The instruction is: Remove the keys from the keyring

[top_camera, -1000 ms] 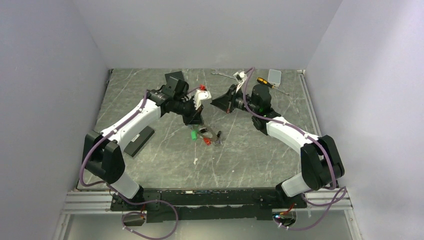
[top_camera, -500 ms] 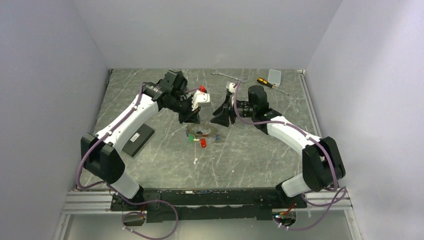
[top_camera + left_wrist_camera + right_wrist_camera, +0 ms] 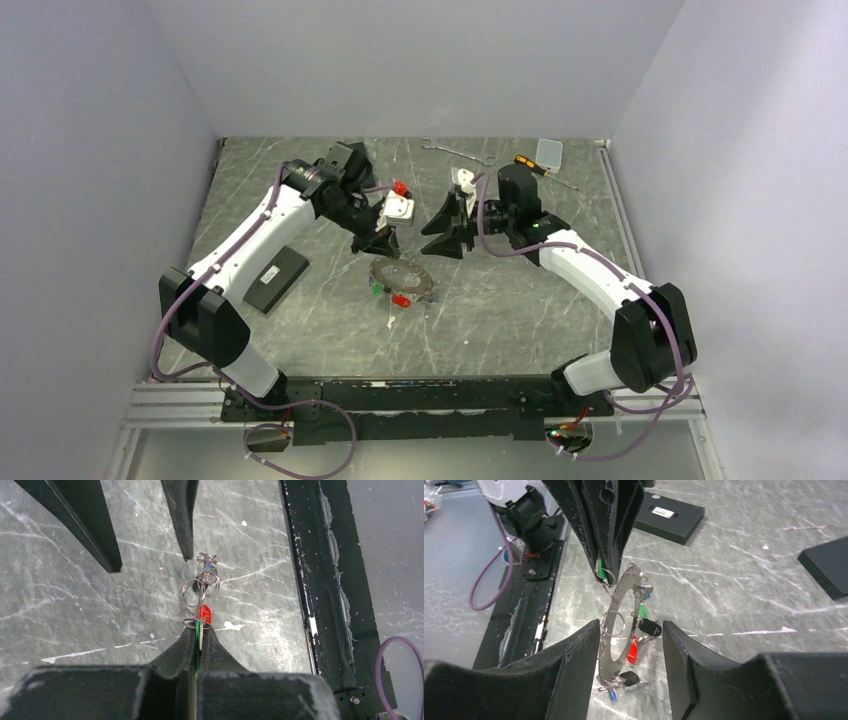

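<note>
The large thin grey metal keyring (image 3: 620, 591) hangs on edge over the middle of the marbled grey table (image 3: 500, 300), small tagged metal keys (image 3: 634, 650) dangling along it. The left gripper (image 3: 197, 632) is pressed together on the green-tagged key (image 3: 600, 573) at the top. The right gripper (image 3: 631, 627) faces the ring with its fingers spread, holding nothing, and a flat black rectangular box (image 3: 277, 281) lies well apart.

Surface of the table (image 3: 500, 310): dark grey-green, marbled with white veins. The keyring (image 3: 623, 591): plain grey metal. The keys (image 3: 633, 651): silver, tags green, red and blue, two heads black. The left gripper (image 3: 383, 243) and right gripper (image 3: 445, 235): matt black. Both arms: white shells, black joints, purple cables (image 3: 172, 318). Near left, box (image 3: 277, 279): black, white label. Far right, screwdriver (image 3: 528, 165): yellow-and-black handle.
</note>
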You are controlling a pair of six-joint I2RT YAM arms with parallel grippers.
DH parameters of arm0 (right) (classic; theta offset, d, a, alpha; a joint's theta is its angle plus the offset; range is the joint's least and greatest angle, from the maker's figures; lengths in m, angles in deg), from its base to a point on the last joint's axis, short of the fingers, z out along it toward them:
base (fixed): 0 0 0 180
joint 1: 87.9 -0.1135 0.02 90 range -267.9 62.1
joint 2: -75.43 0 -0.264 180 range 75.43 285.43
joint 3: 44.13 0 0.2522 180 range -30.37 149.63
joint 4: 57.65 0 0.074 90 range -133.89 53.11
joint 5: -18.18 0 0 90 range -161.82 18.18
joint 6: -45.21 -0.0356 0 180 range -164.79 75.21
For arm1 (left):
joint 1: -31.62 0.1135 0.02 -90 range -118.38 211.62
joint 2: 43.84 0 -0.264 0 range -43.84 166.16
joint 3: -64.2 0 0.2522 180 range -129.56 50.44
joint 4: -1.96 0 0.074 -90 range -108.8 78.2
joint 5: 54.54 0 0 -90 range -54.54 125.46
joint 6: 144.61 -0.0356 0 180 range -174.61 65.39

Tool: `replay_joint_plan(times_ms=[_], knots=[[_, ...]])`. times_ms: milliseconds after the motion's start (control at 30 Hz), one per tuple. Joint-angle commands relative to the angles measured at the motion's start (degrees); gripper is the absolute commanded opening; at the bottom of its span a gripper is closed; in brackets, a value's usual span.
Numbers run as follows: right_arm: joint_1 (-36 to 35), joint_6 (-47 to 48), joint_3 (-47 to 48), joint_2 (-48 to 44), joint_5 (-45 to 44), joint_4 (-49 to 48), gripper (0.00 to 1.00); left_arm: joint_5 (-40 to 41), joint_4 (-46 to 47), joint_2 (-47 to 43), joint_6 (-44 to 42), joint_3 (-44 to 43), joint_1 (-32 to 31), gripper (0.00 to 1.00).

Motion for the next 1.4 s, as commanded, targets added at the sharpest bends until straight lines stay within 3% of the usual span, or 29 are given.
replay_joint_plan(times_ms=[0, 167, 400, 733, 900, 967, 1067, 1367], knots=[[-2.18, 4.12, 2.79, -1.30, 4.35, 1.63, 0.53, -5.34, -4.15, -2.01, -5.58, -4.46, -0.41, 0.00], [-5.61, 8.46, 4.48, -0.44, 3.53, 6.92, 0.57, -4.16, -7.09, -1.99, -7.96, -5.88, -1.07, 0.00], [-7.51, 7.61, 5.85, 1.37, 3.26, 5.85, 0.56, -4.27, -8.11, -2.87, -8.48, -6.11, -2.86, 0.00], [-8.09, 8.16, 4.13, 0.94, 3.66, 5.47, 0.46, -3.89, -6.67, -3.48, -6.01, -7.55, -2.98, 0.00], [-8.19, 7.14, 3.80, 0.52, 3.82, 4.39, 0.34, -3.80, -5.74, -4.01, -4.69, -7.05, -2.98, 0.00], [-8.19, 6.72, 3.90, 0.35, 3.75, 4.24, 0.18, -3.28, -5.38, -4.16, -4.18, -6.61, -2.98, 0.00], [-8.20, 6.66, 3.83, -0.14, 3.18, 4.50, 0.02, -2.24, -4.79, -4.62, -3.32, -6.08, -2.90, 0.00], [-7.72, 5.28, 3.41, -2.11, 2.43, 5.25, 0.00, 0.98, -3.01, -6.07, -0.55, -3.51, -1.77, 0.00]])
